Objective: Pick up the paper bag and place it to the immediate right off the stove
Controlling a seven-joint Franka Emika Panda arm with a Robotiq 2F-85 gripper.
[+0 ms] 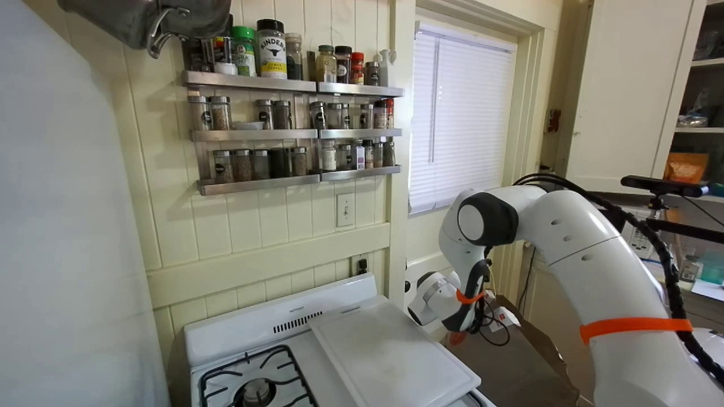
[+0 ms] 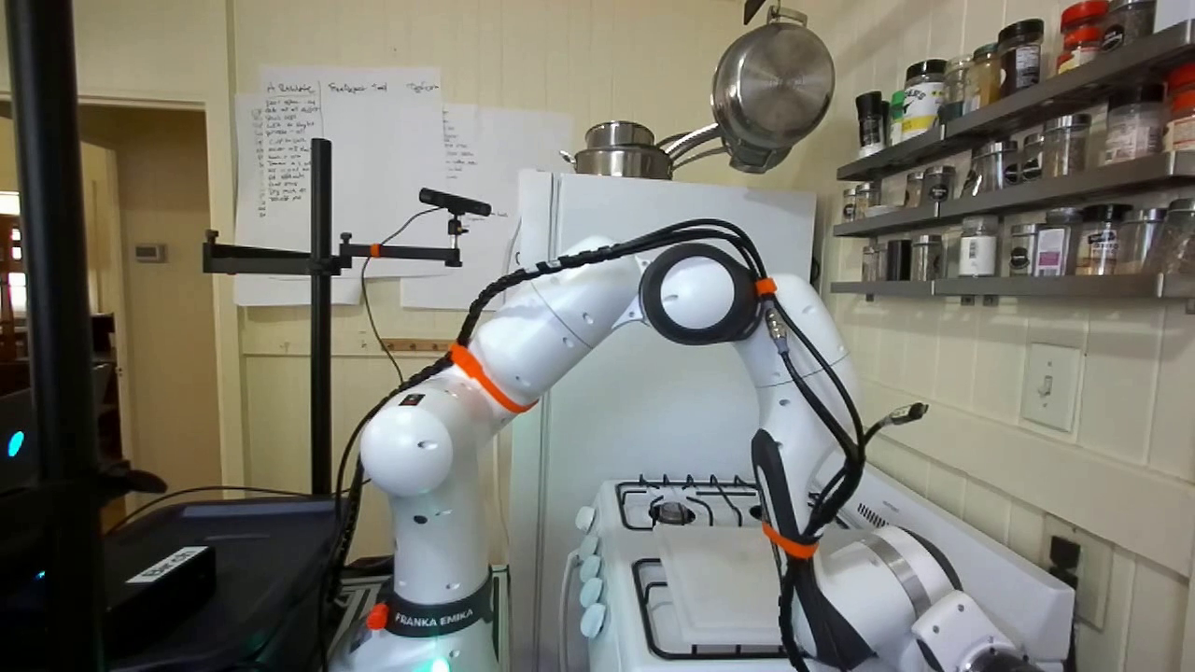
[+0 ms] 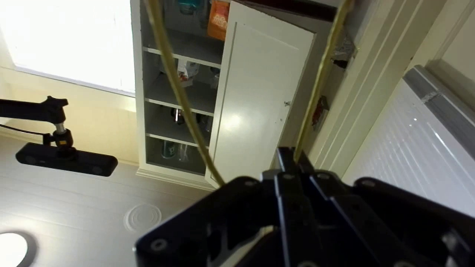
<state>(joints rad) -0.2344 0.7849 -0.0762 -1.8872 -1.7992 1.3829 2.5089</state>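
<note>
The brown paper bag (image 1: 523, 364) is beside the right side of the stove (image 1: 283, 316) in an exterior view, partly behind the arm. Its lower part is cut off, so I cannot tell whether it hangs or stands. The stove is white with black grates and a pale cover; it also shows in an exterior view (image 2: 1018, 597). In the wrist view my gripper (image 3: 295, 154) is shut on a tan bag handle (image 3: 322, 74); one strand runs between the fingertips, the other passes to the left. The gripper itself is hidden or out of frame in both exterior views.
The pale cover (image 1: 390, 350) lies over the stove's right part. The wall (image 1: 271, 249) and spice shelves (image 1: 254, 82) stand behind the stove. A window blind (image 1: 464, 113) and an open cabinet door (image 1: 628, 90) are near the arm. A fridge (image 2: 644, 392) stands beyond the stove.
</note>
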